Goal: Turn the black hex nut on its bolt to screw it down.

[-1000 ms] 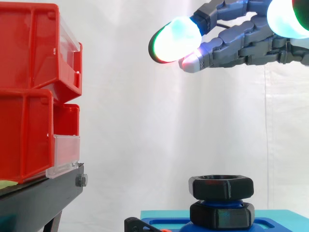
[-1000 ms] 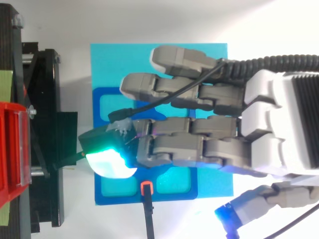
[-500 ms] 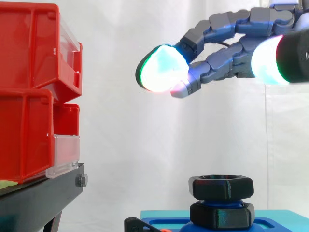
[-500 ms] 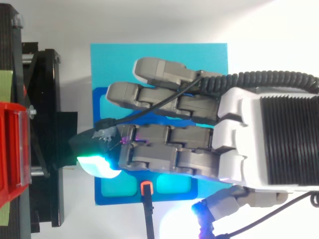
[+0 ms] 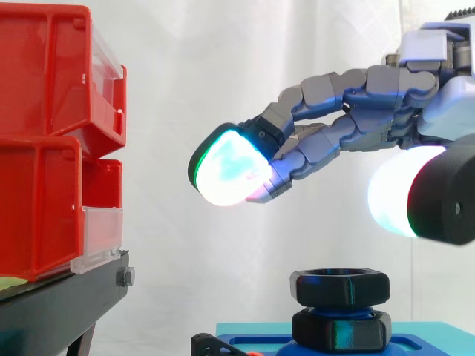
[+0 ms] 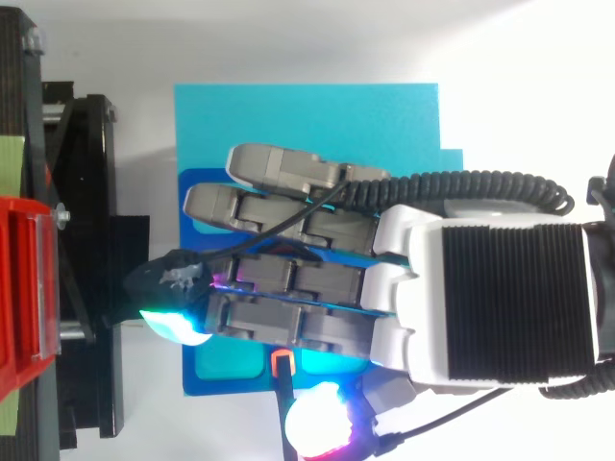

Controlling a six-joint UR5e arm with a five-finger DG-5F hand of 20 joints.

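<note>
A black hex nut (image 5: 340, 286) sits high on its bolt, above a second black hex piece (image 5: 341, 331) on the blue base (image 5: 423, 337). My hand (image 5: 371, 96) hovers a good way above the nut, touching nothing. It is open, the fingers stretching left and drooping slightly, with a glowing fingertip (image 5: 223, 167) up and to the left of the nut. The thumb's white pad (image 5: 393, 196) hangs above the nut's right side. From above, the hand (image 6: 500, 288) lies across the blue base (image 6: 288, 115) and hides the nut.
Stacked red bins (image 5: 44, 141) stand on a black stand (image 5: 59, 311) at the left, their edge also seen from above (image 6: 24, 288). A black part with an orange tip (image 6: 282, 363) lies at the near edge of the blue base. A white curtain hangs behind.
The hand has come down toward the nut and shifted left. Its fingers now slope downward and the thumb pad has dropped lower. The nut has not moved.
</note>
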